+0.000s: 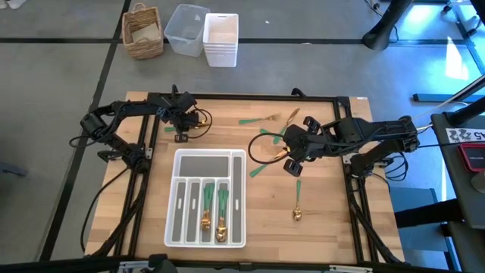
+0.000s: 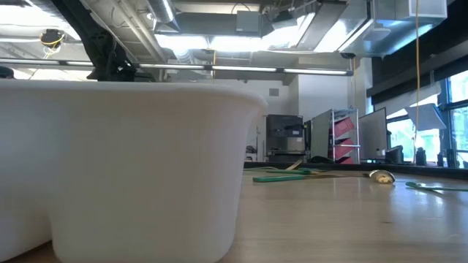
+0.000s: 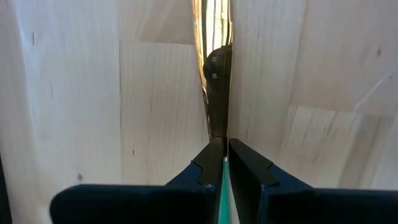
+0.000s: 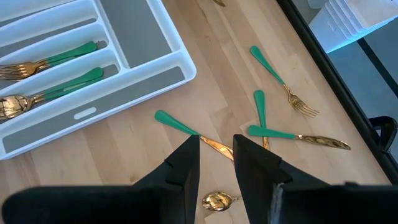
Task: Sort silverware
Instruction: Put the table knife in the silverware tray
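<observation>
1. The left gripper (image 3: 221, 163) sits at the far-left part of the table, its fingers nearly together around a slim green handle, and the gold blade of that knife (image 3: 213, 68) runs straight out ahead over the wood. I judge it a pinch on the handle, barely loosened.
2. The right gripper (image 4: 216, 163) hovers right of centre with its jaws a narrow gap apart and nothing between them. A green-handled knife (image 4: 194, 133) lies slantwise just beyond the fingertips.
3. Around that knife, a fork (image 4: 281, 78) and another knife (image 4: 298, 137) lie close by, handles nearly meeting. A spoon (image 1: 298, 200) rests alone nearer the front.
4. The organizer tray (image 1: 239, 199) stands centre-front, with two slots already holding green-handled pieces (image 1: 214, 206).
5. To do this well, I'd say: come down square across the handle, away from its neighbours, and lift level so the thin piece doesn't swivel in the pinch.
</observation>
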`<state>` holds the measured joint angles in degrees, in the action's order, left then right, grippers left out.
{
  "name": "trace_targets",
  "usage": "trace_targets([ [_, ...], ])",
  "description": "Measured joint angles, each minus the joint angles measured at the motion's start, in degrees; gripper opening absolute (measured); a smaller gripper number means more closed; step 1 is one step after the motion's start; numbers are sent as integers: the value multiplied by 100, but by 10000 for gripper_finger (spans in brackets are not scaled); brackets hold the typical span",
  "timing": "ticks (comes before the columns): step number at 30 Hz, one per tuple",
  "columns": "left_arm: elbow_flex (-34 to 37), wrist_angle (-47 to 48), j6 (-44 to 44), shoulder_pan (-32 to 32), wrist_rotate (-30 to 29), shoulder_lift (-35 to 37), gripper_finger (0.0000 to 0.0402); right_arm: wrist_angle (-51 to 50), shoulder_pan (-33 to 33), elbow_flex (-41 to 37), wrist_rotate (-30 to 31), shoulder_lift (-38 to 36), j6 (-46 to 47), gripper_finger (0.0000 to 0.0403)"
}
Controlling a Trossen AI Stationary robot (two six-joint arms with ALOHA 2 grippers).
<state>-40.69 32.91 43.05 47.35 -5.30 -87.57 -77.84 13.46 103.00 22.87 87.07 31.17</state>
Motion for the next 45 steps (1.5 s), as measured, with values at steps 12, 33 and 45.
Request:
trace_targets([
  [12,13,-43,7,-13,-97,-4,122,0,-1,0,0,0,-14,99],
  [33,31,-252,-501,85,-150,284,105,14,-1,0,-1,-54,-346,99],
  [45,20,-289,-566,271,-66,269,104,-23,-684,2,145,-589,-945,99],
])
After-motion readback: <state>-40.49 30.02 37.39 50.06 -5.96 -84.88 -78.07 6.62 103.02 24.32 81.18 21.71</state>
